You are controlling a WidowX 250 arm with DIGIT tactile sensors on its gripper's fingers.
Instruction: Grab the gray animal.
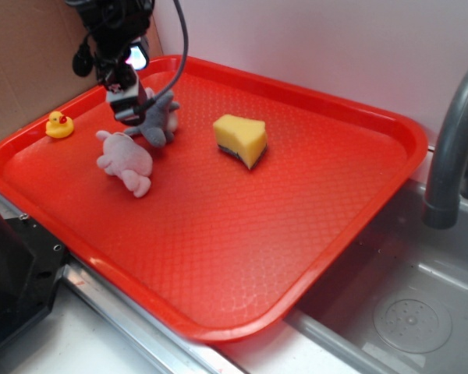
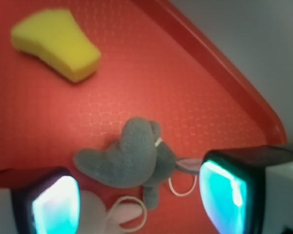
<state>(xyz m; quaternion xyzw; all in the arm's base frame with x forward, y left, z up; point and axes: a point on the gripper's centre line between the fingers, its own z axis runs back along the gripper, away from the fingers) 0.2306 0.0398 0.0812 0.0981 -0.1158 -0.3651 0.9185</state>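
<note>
The gray animal (image 1: 161, 118) is a small dark-gray plush lying on the red tray (image 1: 242, 226) near its far left corner. In the wrist view the gray animal (image 2: 132, 156) lies just ahead of my jaws, with a white string loop (image 2: 181, 186) beside it. My gripper (image 1: 129, 105) hovers right over its left side. My gripper (image 2: 139, 202) is open, and its two glowing pads (image 2: 56, 204) stand wide apart on either side of the toy's lower part without touching it.
A pink plush animal (image 1: 125, 160) lies just in front of the gray one, its edge showing at the pink plush (image 2: 119, 217) in the wrist view. A yellow sponge (image 1: 240, 139) sits to the right, a tiny yellow duck (image 1: 59, 125) to the left. A sink and grey faucet (image 1: 452, 148) lie beyond the tray's right side.
</note>
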